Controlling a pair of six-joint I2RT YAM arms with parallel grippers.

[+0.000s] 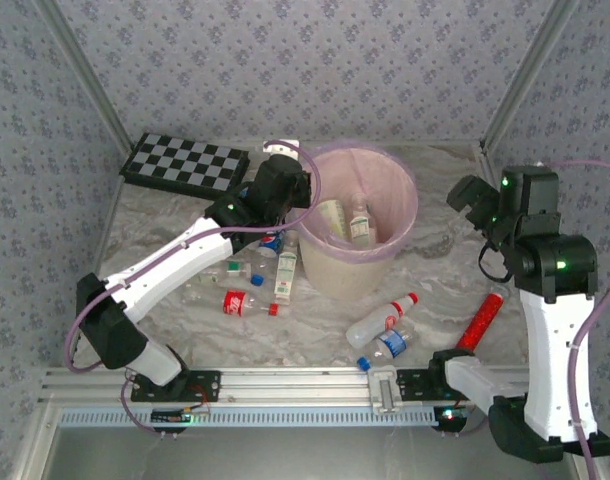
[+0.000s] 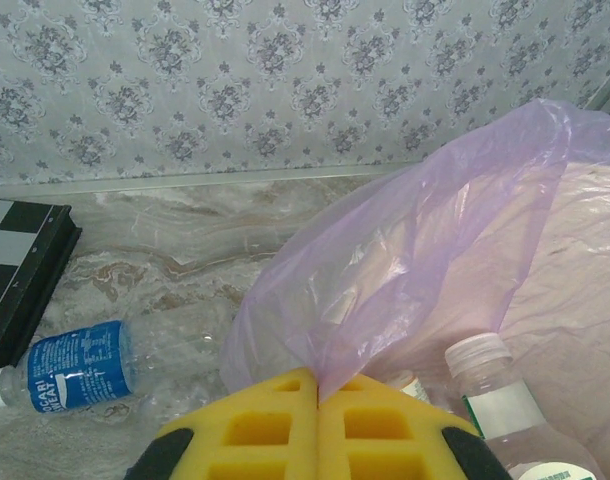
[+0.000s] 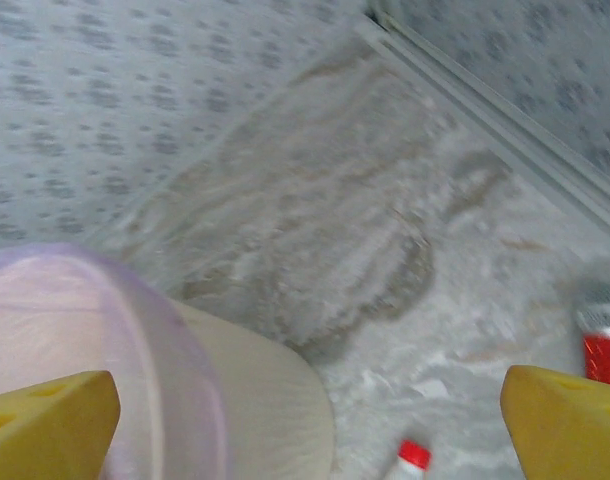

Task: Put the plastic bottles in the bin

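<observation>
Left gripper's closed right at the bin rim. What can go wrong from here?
1. The left gripper is shut and the liner looks pinched in its seam. Pulling back may drag the liner off the bin or tip it.
2. The red-label bottle and others lie close by the left arm, so a low sweep could roll them away.

Blue-labelled clear plastic bottle (image 2: 80, 365), lying on the desk (image 2: 185, 250), lower left of the left wrist view: white lettering, too blurred to read.
Red-labelled small clear bottle (image 1: 238, 303), left of centre in the top view: white marking, too small to read.
White-capped clear bottle with a green-edged label (image 2: 505, 410), lower right of the left wrist view: no legible letters.
</observation>
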